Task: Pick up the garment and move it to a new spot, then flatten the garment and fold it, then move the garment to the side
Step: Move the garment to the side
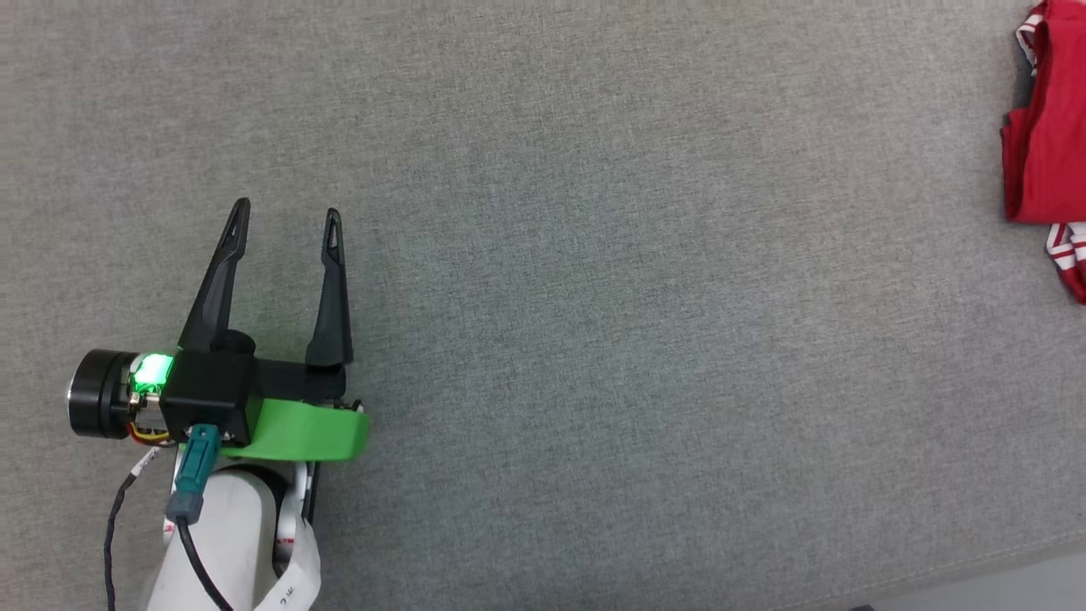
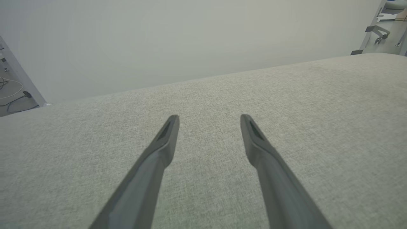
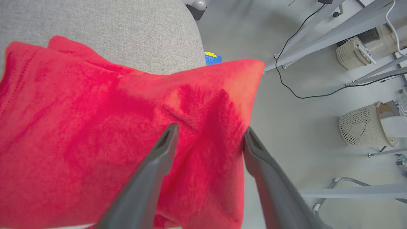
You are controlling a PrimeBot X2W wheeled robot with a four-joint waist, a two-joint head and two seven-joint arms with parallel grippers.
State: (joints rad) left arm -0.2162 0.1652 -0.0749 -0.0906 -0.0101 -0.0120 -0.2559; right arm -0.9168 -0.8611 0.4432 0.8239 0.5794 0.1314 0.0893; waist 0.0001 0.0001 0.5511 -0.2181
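A wide grey fabric tabletop point(image 1: 594, 255) takes up nearly all of the head view, bare across its middle. At the lower left of that view is the left claw point(image 1: 288, 210), its two dark fingers pointing up the frame and spread wide with nothing between them. A green band point(image 1: 305, 433) wraps its base, a small green light point(image 1: 153, 369) glows beside it, and a black cable point(image 1: 114, 526) trails down past the pale forearm point(image 1: 225, 535).

In the left wrist view it's the same story: the fingers stand apart above the grey cloth, touching nothing, with a plain pale wall point(image 2: 190, 41) beyond the far edge.

Now the shirt point(image 1: 1048, 127): it sits at the far right edge of the head view, upper corner, a bunched red heap cut off by the frame, well apart from the left claw. Red-and-white striped trim point(image 1: 1065, 246) peeks out at its lower end (another bit shows at the top).

The right wrist view is right on top of it. Red cloth spreads over the left and centre of the frame, lying by the tabletop's rounded corner. The right claw point(image 3: 210, 127) is released, fingers apart and set over the shirt, the right-hand tip at the cloth's edge; whether the tips touch the fabric I cannot tell.

Beyond is pale floor point(image 3: 286, 111) on the right side, with grey metal legs point(image 3: 318, 41), a loose black cord point(image 3: 305, 92) and two cream mesh baskets point(image 3: 362, 127).
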